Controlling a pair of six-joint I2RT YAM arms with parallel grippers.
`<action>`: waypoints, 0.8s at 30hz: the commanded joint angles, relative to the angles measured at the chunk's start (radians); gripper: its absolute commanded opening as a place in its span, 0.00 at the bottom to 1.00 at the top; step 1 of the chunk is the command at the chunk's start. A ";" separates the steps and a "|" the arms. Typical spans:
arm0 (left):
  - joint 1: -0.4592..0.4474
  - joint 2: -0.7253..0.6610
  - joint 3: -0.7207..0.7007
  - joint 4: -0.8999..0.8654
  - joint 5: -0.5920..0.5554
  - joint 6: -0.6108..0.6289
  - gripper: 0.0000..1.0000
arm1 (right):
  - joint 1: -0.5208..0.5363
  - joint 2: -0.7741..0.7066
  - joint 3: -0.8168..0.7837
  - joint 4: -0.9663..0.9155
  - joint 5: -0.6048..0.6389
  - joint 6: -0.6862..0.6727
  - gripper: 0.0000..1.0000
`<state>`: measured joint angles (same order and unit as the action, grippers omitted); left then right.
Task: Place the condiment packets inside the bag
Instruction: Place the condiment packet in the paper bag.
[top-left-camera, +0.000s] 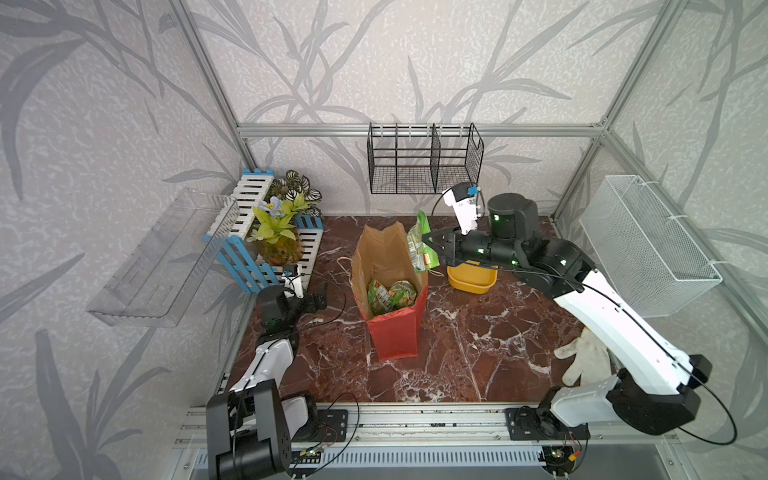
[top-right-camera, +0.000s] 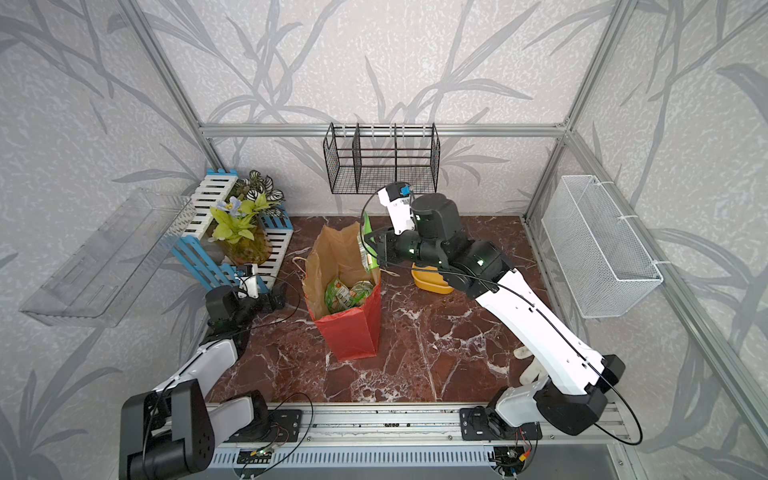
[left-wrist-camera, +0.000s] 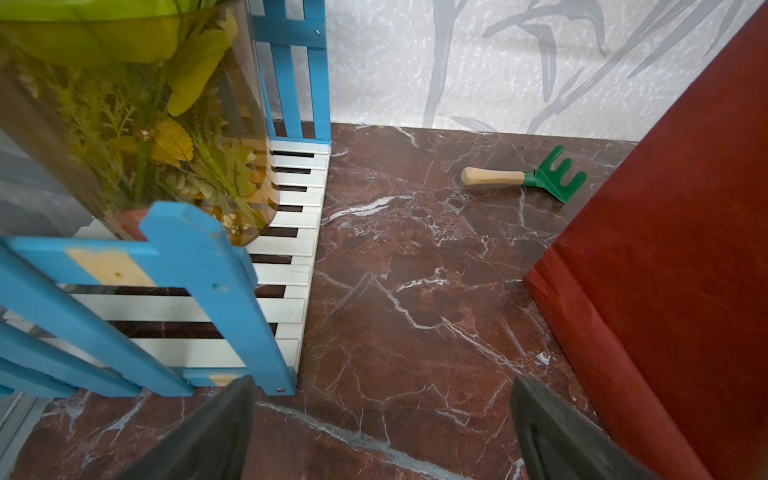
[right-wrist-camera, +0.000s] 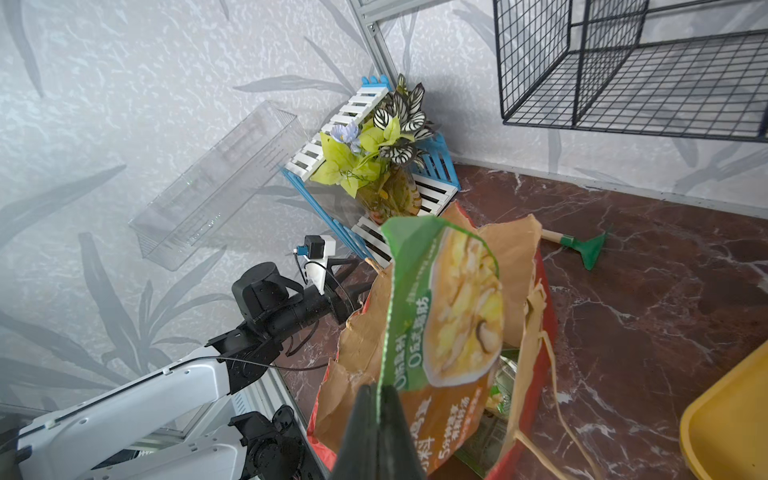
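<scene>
Red-brown marble with white veins covers the tabletop (top-left-camera: 478, 345), smooth and mostly bare in front of the bag (top-left-camera: 395, 336). A limp white glove (top-left-camera: 586, 359) lies well to the bag's right near the front edge, partly hidden by the right arm.

The bag stands upright mid-table. It is red paper outside and brown kraft inside, with a torn, ragged top rim and thin string handles drooping at its sides. Crinkled green packets (top-left-camera: 390, 295) lie at its bottom.

Just left of the bag, the left gripper (left-wrist-camera: 382, 399) hangs low over the marble, its dark jaws spread wide with nothing between them and bare floor ahead.

At the bag's far right corner, the right gripper (right-wrist-camera: 376, 395) is clamped on the edge of a glossy green sachet (right-wrist-camera: 453, 316), held upright at the rim. Whether the sachet touches the paper cannot be told.

A yellow plastic tub (top-left-camera: 471, 280) sits just right of the bag, under that arm's wrist. Behind the bag a small green rake (left-wrist-camera: 528, 178) with a wooden handle lies flat. Farther left, a blue-and-white slatted fence (top-left-camera: 266, 249) encloses a glass vase (top-left-camera: 278, 249) of leaves. A black wire shelf (top-left-camera: 424, 166) hangs on the wall beyond.
</scene>
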<state>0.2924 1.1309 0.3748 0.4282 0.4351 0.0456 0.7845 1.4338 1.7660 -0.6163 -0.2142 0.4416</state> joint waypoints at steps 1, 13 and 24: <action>0.008 -0.016 -0.010 0.031 -0.012 -0.019 1.00 | 0.031 0.025 0.047 0.006 0.046 -0.005 0.00; 0.008 -0.026 -0.019 0.037 0.007 -0.012 1.00 | 0.079 0.104 0.062 -0.006 0.066 -0.013 0.00; 0.006 -0.013 -0.018 0.037 0.038 0.005 1.00 | 0.093 0.041 0.044 -0.041 0.138 -0.060 0.83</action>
<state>0.2958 1.1183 0.3637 0.4488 0.4500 0.0433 0.8715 1.5288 1.8015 -0.6403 -0.1215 0.4129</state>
